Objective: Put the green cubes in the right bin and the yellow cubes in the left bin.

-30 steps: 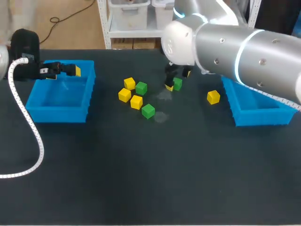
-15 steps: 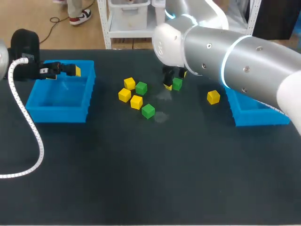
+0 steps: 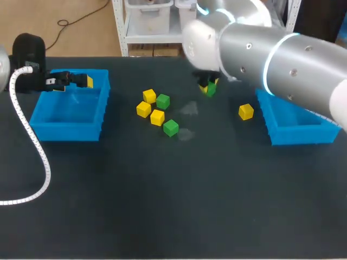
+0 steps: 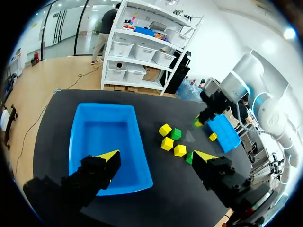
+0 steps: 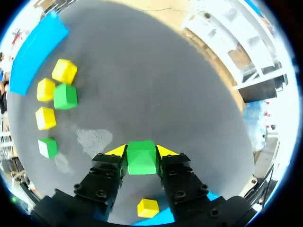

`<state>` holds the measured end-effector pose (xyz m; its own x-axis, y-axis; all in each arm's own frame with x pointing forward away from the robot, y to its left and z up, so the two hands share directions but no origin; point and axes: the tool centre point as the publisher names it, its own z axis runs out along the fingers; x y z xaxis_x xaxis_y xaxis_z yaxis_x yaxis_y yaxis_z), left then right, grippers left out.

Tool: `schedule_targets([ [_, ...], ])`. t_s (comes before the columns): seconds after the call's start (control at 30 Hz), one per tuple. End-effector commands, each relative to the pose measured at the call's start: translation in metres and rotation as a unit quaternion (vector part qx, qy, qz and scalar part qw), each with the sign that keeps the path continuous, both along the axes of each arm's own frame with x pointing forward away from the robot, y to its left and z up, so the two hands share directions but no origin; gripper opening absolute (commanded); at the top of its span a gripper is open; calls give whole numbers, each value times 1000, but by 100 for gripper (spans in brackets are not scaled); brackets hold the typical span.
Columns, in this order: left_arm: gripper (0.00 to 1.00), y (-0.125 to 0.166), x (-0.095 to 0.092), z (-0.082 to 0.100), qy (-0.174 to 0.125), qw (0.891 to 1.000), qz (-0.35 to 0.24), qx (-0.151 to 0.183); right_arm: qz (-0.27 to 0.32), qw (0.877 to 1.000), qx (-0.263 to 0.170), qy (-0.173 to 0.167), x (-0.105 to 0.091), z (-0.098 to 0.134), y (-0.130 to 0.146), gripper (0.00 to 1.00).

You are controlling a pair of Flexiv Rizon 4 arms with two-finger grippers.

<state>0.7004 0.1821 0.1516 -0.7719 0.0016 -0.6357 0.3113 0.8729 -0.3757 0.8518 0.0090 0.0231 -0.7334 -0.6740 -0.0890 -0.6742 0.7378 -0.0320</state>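
Note:
My right gripper (image 3: pixel 209 86) is shut on a green cube (image 5: pixel 141 161), held just above the table at the back middle. On the table lies a cluster of three yellow cubes (image 3: pixel 157 117) and two green cubes (image 3: pixel 171 128). Another yellow cube (image 3: pixel 245 112) sits beside the right blue bin (image 3: pixel 298 135). My left gripper (image 3: pixel 81 81) hangs open and holds nothing over the far rim of the left blue bin (image 3: pixel 70 127). In the left wrist view that bin (image 4: pixel 80 142) lies under the left gripper (image 4: pixel 156 158) and looks bare inside.
A white coiled cable (image 3: pixel 32 146) hangs from my left arm over the table's left side. Two pale smudges (image 3: pixel 190 110) mark the dark tabletop near the cluster. The right arm's bulky links (image 3: pixel 282 59) hang over the back right.
My right gripper has closed on the green cube and lifted it off the table, shifting slightly back and right. The left arm has not moved.

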Motion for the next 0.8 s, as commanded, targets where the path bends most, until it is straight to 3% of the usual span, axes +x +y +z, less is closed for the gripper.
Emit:
schedule_targets([
  [0.03,100,2,0,-2,-3,1000,-3,-5,-39,992,69,-100,-24,65,-33,0],
  [0.2,100,2,0,-2,-3,1000,-3,-5,-116,971,110,-180,-36,129,-85,0],
  [0.33,100,2,0,-2,-3,1000,-3,-5,-171,954,131,-210,-59,149,-130,0],
  [0.43,100,2,0,-2,-3,1000,-3,-5,-203,946,131,-214,-77,147,-156,0],
  [0.6,100,2,0,-2,-3,1000,-3,-5,-257,938,128,-192,-107,117,-195,0],
  [0.8,100,2,0,-2,-3,1000,-3,-5,-299,931,132,-161,-133,80,-215,0],
])
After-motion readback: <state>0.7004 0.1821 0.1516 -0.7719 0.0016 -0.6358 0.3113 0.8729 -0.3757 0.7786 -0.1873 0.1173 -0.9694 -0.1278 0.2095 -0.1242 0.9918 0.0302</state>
